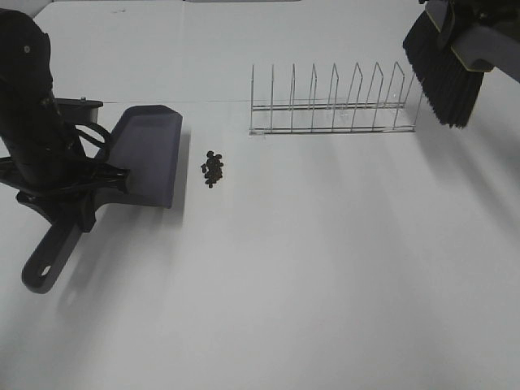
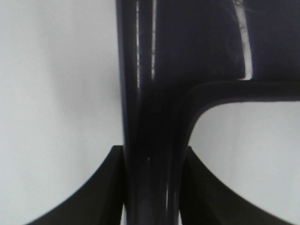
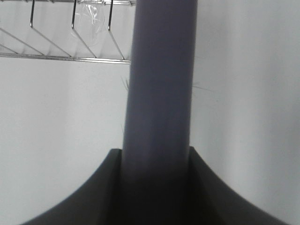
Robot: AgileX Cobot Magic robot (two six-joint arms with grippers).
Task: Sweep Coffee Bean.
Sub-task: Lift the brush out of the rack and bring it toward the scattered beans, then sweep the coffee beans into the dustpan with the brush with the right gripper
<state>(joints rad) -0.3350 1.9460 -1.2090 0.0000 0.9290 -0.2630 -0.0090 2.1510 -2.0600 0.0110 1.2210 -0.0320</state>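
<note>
Left of centre on the table (image 1: 325, 268), the coffee beans (image 1: 213, 168) lie just beside the dustpan (image 1: 146, 154). My left jaws clamp its handle; my right jaws clamp the brush (image 1: 443, 69), upper right.

no legible text, label or number anywhere
</note>
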